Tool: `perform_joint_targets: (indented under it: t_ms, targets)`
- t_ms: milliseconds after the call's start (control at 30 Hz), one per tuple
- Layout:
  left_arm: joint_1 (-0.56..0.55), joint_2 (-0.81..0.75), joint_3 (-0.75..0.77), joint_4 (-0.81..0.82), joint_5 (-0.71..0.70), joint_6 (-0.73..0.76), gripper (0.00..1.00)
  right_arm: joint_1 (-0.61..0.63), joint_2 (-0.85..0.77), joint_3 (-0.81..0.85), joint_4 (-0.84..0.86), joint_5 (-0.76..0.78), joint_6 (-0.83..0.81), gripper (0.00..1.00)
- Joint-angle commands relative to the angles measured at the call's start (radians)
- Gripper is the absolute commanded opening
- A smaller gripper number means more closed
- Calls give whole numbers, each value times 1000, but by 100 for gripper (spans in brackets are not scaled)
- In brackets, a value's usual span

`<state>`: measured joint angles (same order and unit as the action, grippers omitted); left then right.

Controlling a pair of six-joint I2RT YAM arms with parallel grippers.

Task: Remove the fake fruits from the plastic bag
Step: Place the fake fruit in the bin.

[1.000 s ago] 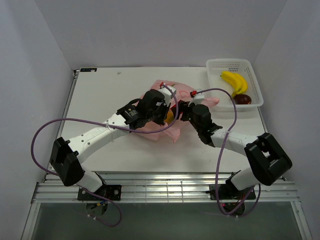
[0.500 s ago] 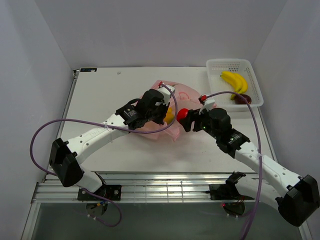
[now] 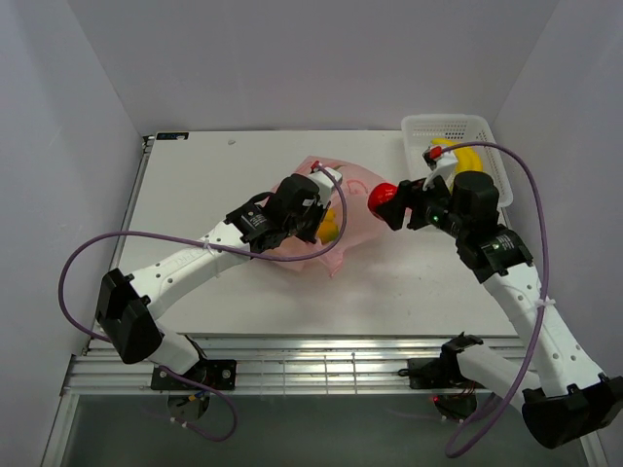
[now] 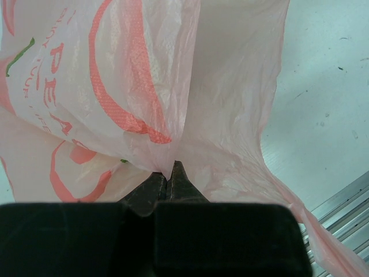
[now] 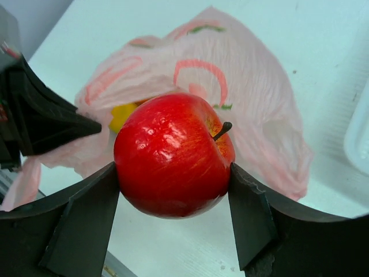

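The pink plastic bag (image 3: 358, 187) lies at mid table, printed with red-pink shapes; it also shows in the left wrist view (image 4: 144, 86) and the right wrist view (image 5: 230, 86). My left gripper (image 3: 324, 220) is shut, pinching a fold of the bag (image 4: 169, 171). My right gripper (image 3: 387, 202) is shut on a glossy red apple (image 5: 173, 153) and holds it in the air to the right of the bag, clear of it. A yellow fruit (image 5: 122, 114) shows through the bag's opening next to the left gripper (image 5: 40, 121). Any other fruits in the bag are hidden.
A white perforated basket (image 3: 487, 131) stands at the back right corner with yellow bananas (image 3: 467, 153) in it, partly behind my right arm. The table's right edge runs close beside the basket.
My right gripper has pulled the red apple out of the bag and carried it right and back, toward the basket. The left gripper has kept its hold on the bag.
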<state>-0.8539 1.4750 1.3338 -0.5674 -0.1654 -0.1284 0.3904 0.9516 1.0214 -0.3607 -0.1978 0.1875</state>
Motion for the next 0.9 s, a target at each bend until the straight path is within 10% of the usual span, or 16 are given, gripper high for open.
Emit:
perform_joint_targets:
  t_ms: [0,367,667,767,867]
  targets:
    - [-4,-47,-8,0,1,26,0,-76,24,146,8,-117,-25,8]
    - [-5,-178,-146,-2,164,156,0,-413,356,227,124,53,-28,9]
    - [-2,-257,-252,-5,190,164,0,-461,654,341,180,181,-80,16]
    - [-2,-243,-245,1,214,180,0,-478,739,381,181,233,-88,31]
    - [-2,-226,-239,-3,218,185,0,-492,806,427,169,245,-76,71]
